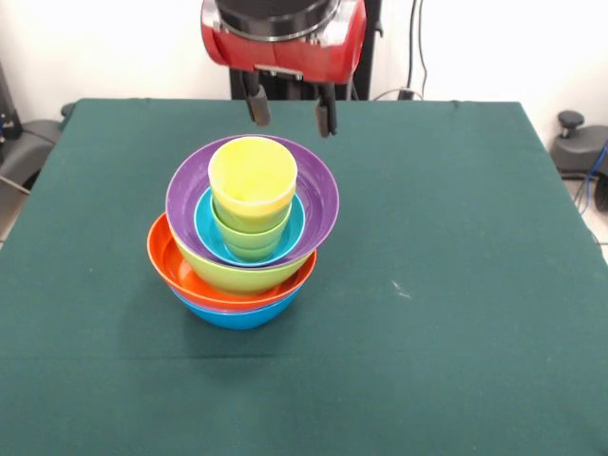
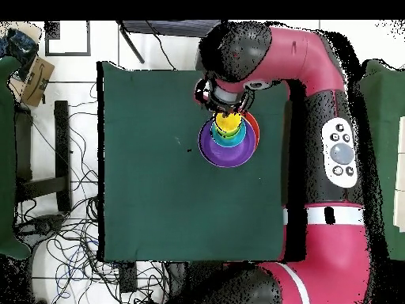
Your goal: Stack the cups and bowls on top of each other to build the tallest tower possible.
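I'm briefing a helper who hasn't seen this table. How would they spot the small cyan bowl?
On the green table stands one stack of bowls, below the open gripper. Inside its purple bowl sits the cyan bowl, the smallest bowl there, holding a green cup and a yellow cup.

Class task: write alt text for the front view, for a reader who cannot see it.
A tower of nested bowls, blue, orange, lime, purple and cyan from the bottom, topped by green and yellow cups, stands on a green table. The red robot's open gripper hangs just behind it.
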You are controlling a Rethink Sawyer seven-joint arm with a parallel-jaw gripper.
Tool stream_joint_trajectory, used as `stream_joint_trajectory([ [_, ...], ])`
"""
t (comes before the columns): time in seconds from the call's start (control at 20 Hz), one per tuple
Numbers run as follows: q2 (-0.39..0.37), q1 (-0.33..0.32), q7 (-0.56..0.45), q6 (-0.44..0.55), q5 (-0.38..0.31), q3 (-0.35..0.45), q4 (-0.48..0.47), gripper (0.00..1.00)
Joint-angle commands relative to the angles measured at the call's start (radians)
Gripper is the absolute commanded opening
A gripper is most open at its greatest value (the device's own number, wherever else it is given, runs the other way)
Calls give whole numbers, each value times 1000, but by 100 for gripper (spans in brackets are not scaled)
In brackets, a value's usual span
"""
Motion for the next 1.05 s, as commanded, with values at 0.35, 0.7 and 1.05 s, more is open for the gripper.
stream_joint_trajectory([
  [0.35, -70, -12, -26, -266, -20, -48, 254, 100],
  [0.7, -103, -15, -39, -566, -79, -38, 331, 100],
  [1.05, -146, 24, -82, -429, -56, -69, 301, 100],
])
